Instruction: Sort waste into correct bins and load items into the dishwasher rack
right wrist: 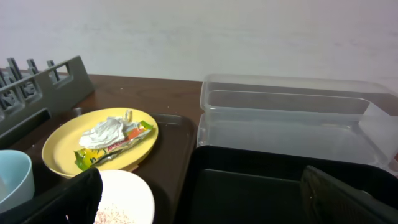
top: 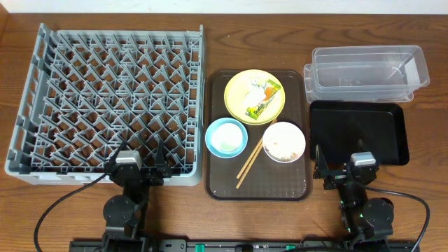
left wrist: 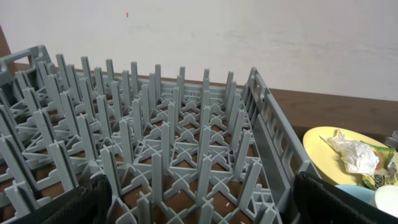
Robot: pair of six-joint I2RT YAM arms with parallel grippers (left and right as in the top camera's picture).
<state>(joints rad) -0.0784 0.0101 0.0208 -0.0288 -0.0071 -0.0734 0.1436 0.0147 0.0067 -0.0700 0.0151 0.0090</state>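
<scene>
The grey dishwasher rack (top: 105, 105) fills the left of the table and holds nothing. A brown tray (top: 297, 185) carries a yellow plate (top: 238, 87) with a green-and-yellow wrapper (top: 264, 101) and a white crumpled scrap (top: 254, 92), a light-blue bowl (top: 225, 136), a white bowl (top: 284, 142) with rice-like crumbs, and wooden chopsticks (top: 248, 165). The clear tub (top: 367, 72) and black tray (top: 358, 133) lie at the right. My left gripper (top: 143, 164) is open over the rack's near edge (left wrist: 199, 205). My right gripper (top: 346, 168) is open at the black tray's near edge (right wrist: 199, 199). No cup is visible.
The plate (left wrist: 323, 149) with the scrap (left wrist: 354, 154) shows right of the rack in the left wrist view. In the right wrist view the plate (right wrist: 62, 149), wrapper (right wrist: 112, 146), white bowl (right wrist: 130, 199) and clear tub (right wrist: 292, 118) show. Arm cables trail along the front edge.
</scene>
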